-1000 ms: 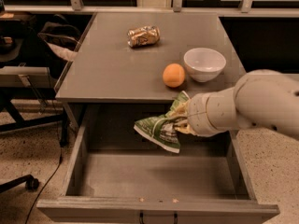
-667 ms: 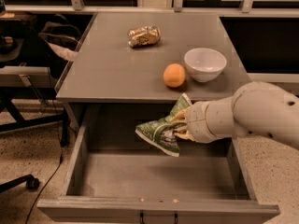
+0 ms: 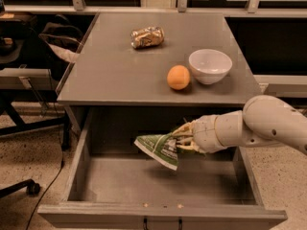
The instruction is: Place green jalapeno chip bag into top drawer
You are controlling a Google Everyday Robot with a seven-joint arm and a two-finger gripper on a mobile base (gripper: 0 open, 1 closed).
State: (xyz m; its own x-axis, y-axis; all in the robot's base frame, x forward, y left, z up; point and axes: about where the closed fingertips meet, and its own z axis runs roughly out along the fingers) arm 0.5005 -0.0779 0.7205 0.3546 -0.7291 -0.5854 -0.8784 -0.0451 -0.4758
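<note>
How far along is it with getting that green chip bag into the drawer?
Done: the drawer stands open and the bag is picked up. In hand: the gripper holds the bag in the air over the drawer's floor. Left: lower it, let go and withdraw.

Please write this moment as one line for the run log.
phase: placing | gripper: shut on green jalapeno chip bag, over open top drawer | bag: not yet released | table: orange, bowl, can
</note>
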